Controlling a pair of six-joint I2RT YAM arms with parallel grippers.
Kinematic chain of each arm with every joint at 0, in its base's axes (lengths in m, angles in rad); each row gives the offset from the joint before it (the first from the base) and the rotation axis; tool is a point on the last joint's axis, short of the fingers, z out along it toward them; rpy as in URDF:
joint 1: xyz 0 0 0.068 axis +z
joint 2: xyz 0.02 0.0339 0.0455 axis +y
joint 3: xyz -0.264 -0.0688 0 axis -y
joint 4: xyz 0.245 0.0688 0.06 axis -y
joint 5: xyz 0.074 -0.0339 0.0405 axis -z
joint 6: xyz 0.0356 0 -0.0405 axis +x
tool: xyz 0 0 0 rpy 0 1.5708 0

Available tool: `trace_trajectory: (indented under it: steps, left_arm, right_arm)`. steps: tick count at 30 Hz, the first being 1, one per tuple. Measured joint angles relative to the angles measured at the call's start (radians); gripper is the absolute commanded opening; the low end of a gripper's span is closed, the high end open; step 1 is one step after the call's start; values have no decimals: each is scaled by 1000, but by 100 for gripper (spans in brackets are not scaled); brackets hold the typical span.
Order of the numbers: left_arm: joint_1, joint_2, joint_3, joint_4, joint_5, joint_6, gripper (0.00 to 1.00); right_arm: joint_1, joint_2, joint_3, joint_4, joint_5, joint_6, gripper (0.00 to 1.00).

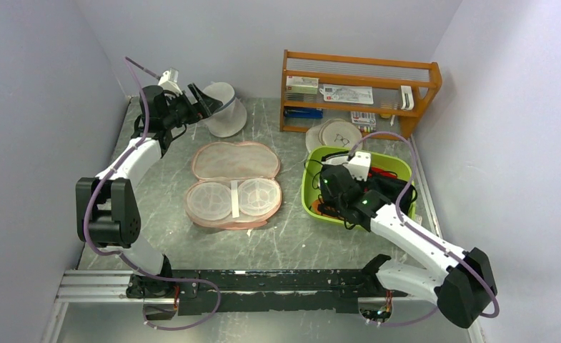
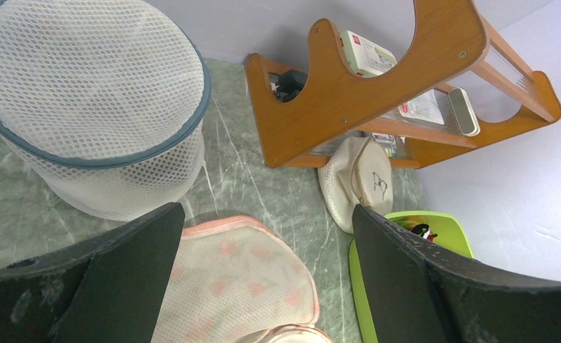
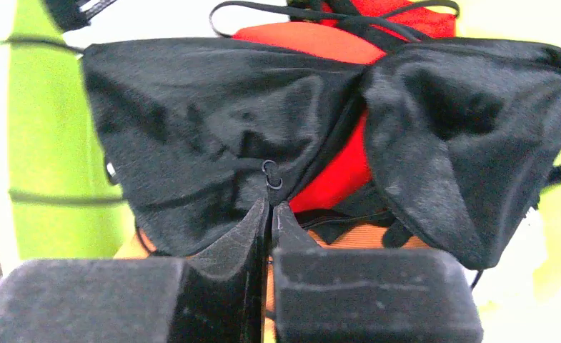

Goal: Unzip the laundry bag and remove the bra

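Marble table [image 1: 299, 239] carries laundry bag [image 1: 233, 184] (open), tray [image 1: 309, 204], rack [image 1: 359, 62].

You've got matching arms: left arm [image 1: 131, 161] and right arm [image 1: 414, 241], with white link shells and black joint housings. A purple cable [image 1: 86, 214] loops along each. Green light [image 1: 364, 202] on the right wrist. Fingers [image 2: 120, 286] matte black, wedge-shaped, scuffed.

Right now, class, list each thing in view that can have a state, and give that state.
laundry bag: unzipped, lying open flat, both mesh cups empty.
black bra: out of the bag, over the green bin, pinched at its edge.
right gripper: shut on the black bra.
left gripper: open, holding nothing.
white mesh bag: upright.
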Motion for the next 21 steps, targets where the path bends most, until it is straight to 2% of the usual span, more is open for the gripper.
trace_trajectory:
  steps: [2, 5, 8, 10, 11, 14, 18, 21]
  left_arm:
    - [-5, 0, 0, -2, -5, 10, 100]
    - [-10, -3, 0, -8, -12, 27, 100]
    - [-11, -7, 0, -8, -15, 31, 100]
    - [-11, -9, 0, -8, -15, 30, 100]
    - [-11, -10, 0, -8, -14, 30, 100]
    - [-11, -13, 0, -8, -15, 30, 100]
    - [-11, -17, 0, -8, -15, 31, 100]
    - [-11, -17, 0, -8, -15, 34, 100]
  right_arm:
    - [-27, -17, -12, -25, 8, 40, 11]
    - [-72, -41, -12, -27, 18, 64, 12]
    - [-92, -95, -14, -35, 19, 80, 20]
    - [-93, -161, -29, -33, 16, 85, 34]
    - [-93, -193, -39, -26, 13, 80, 45]
    - [-93, -301, -65, -6, 1, 47, 57]
    - [-93, -338, -35, 27, -31, -18, 72]
    - [-94, -332, -25, 128, -132, -104, 75]
